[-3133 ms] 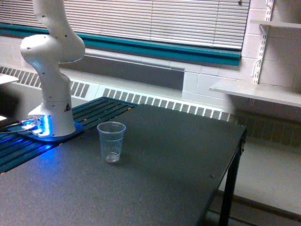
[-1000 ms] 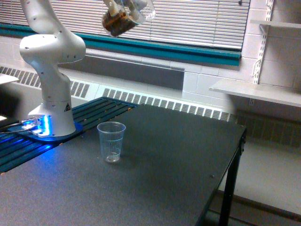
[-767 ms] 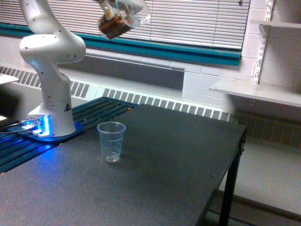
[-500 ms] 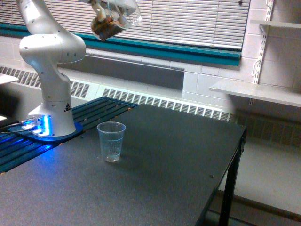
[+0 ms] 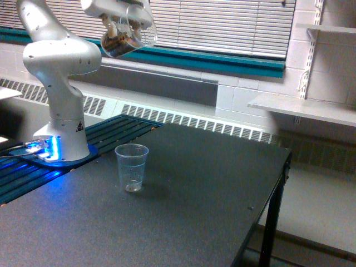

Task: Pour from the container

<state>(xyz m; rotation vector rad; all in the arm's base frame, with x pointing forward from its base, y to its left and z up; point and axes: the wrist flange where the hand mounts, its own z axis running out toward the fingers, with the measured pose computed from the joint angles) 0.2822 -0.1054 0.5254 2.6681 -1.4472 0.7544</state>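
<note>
my gripper [image 5: 118,22] clamps the tilted jar [image 5: 125,38], high at far left | cup [image 5: 132,167] on tabletop [image 5: 183,206] looks empty | pour not begun, i judge

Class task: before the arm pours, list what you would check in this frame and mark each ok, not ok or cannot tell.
1. The hand holds the glass container: ok.
2. Brown granules sit inside the container, none seen spilling: ok.
3. The plastic cup stands upright, mouth open, on the black table: ok.
4. Container directly above the cup: cannot tell from this one view; it hangs high above the cup, slightly to the exterior view's left.
5. The container's mouth faces the cup: not ok; it opens toward the exterior view's right.
6. Nothing else stands near the cup: ok.
</note>
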